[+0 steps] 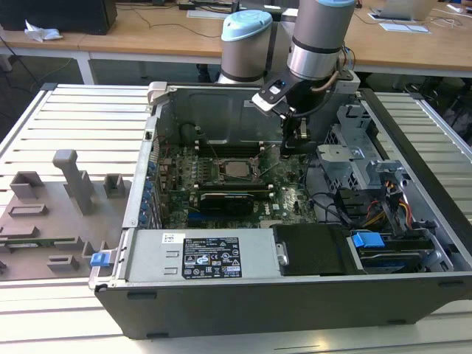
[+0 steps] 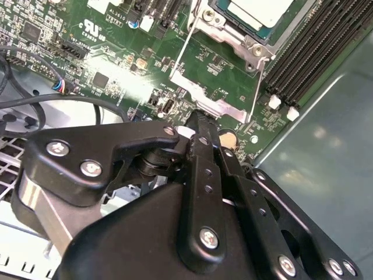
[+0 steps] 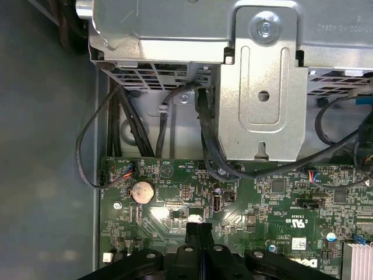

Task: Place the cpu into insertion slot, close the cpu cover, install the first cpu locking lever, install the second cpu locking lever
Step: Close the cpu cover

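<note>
One cpu (image 1: 236,168) lies flat in the one insertion slot (image 1: 237,179), silver top up. The second wrist view shows one cpu cover (image 2: 236,36) lying as a metal frame around the chip. Two wire levers flank it, one lever (image 2: 185,44) on one side and the other lever (image 2: 260,81) on the side towards the memory slots (image 2: 315,41). Both look free of the frame, though whether either is hooked I cannot tell. There is one graphics card (image 1: 228,199), one power supply (image 1: 199,254), one coin battery (image 3: 143,191) and one drive cage (image 3: 268,87) (with black cables looping under it). All sit on or beside the green motherboard (image 1: 295,203) of an open computer case (image 1: 280,302). The case lies on a white slatted table (image 1: 74,110). A grey fixture board (image 1: 44,221) is at the exterior view's left and wooden desks (image 1: 147,33) stand behind. The single arm (image 1: 321,44) comes down from the far side of the case. The gripper (image 1: 293,146) points down at the board, to the exterior view's right of the socket. Its black fingers (image 3: 192,233) are pressed together with nothing between them. In the second wrist view their tip is low over the board, just beside a small silver bracket (image 2: 213,108) near the second lever's end; contact cannot be made out.
</note>
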Controlling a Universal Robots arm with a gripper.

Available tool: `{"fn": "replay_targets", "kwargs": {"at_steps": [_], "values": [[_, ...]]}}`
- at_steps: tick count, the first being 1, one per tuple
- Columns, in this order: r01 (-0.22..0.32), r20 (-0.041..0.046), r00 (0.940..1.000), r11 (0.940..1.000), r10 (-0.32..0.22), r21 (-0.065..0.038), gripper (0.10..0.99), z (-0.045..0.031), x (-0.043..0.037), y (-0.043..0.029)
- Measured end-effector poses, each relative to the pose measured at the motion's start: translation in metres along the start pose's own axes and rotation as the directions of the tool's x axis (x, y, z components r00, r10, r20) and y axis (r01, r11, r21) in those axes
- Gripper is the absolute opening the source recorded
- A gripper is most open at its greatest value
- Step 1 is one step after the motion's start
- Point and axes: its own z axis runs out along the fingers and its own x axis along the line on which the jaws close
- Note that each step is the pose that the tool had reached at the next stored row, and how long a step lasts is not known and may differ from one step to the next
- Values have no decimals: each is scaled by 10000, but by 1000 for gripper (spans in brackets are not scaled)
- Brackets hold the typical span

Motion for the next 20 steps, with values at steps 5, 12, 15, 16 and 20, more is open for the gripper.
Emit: {"fn": "replay_targets", "kwargs": {"at_steps": [5,12,15,16,20], "values": [[0,1,10000,10000,0,0,106,89,0,1],[-1,5,10000,10000,1,0,106,31,0,0],[-1,4,10000,10000,1,-1,106,-3,0,-1],[0,1,10000,10000,0,-1,106,-3,1,0],[0,5,10000,10000,0,0,106,-6,1,-38]]}}
